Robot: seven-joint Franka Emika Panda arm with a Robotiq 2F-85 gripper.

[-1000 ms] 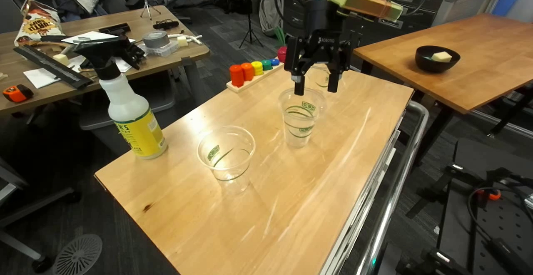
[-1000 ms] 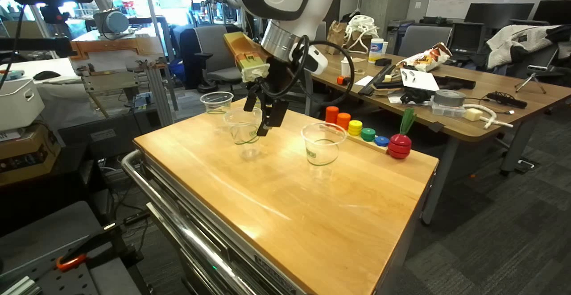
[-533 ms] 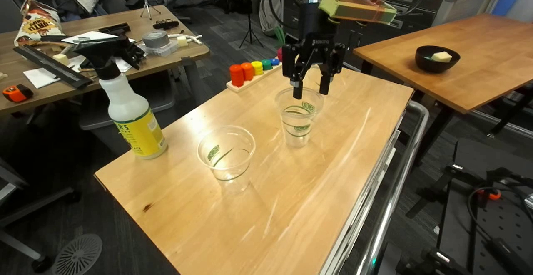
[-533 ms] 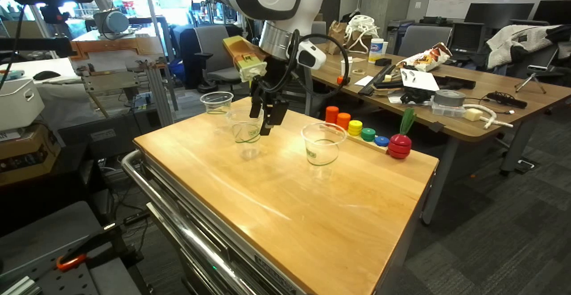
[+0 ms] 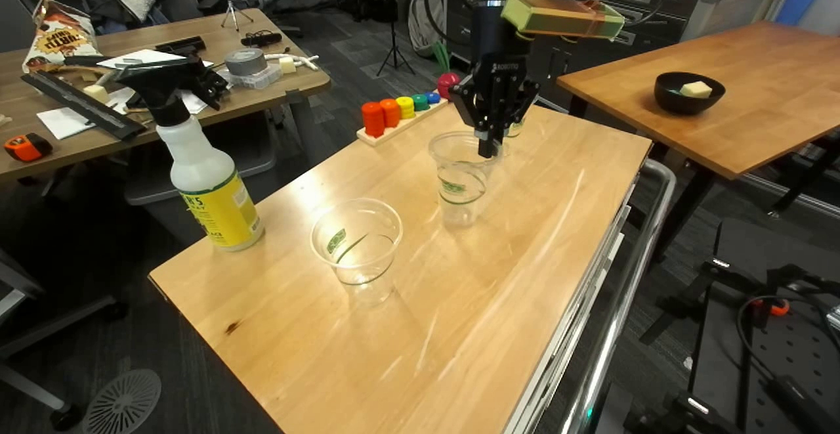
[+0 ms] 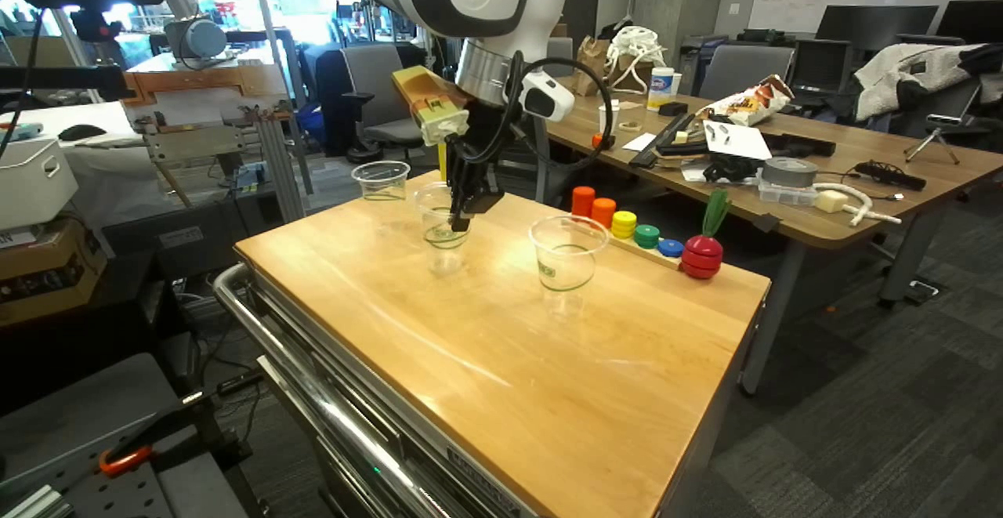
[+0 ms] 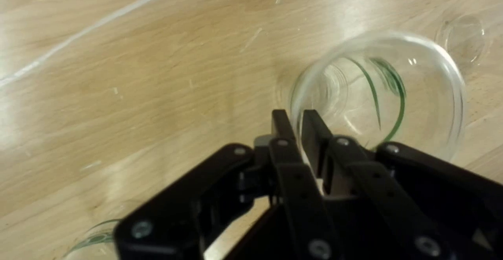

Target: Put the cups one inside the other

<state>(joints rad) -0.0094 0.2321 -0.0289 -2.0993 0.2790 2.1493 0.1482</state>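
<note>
Three clear plastic cups stand apart on the light wooden tabletop (image 5: pixel 420 355). The middle cup (image 5: pixel 459 188) has my gripper (image 5: pixel 487 151) at its rim, and the black fingers have come together there. In the wrist view that cup's rim (image 7: pixel 444 61) runs through the narrow slot of my gripper (image 7: pixel 296 112), one finger inside the cup and one outside. A separate cup (image 5: pixel 359 270) stands at the front in an exterior view. Behind the gripper, the third cup (image 6: pixel 568 263) is mostly hidden in that view but plain in an exterior view.
A spray bottle (image 5: pixel 223 191) with a yellow label stands near a table corner. Along one edge lies a rack of coloured rings (image 5: pixel 400 115), with a red toy vegetable (image 6: pixel 701 257) by its end. A metal rail (image 5: pixel 623 316) borders the opposite side. A black bowl (image 5: pixel 689 92) sits on a neighbouring table.
The gripper has lowered a little, and its wide-apart fingers have closed at the middle cup's rim. That cup has shifted slightly and its green label has turned. The other two cups stayed put.
</note>
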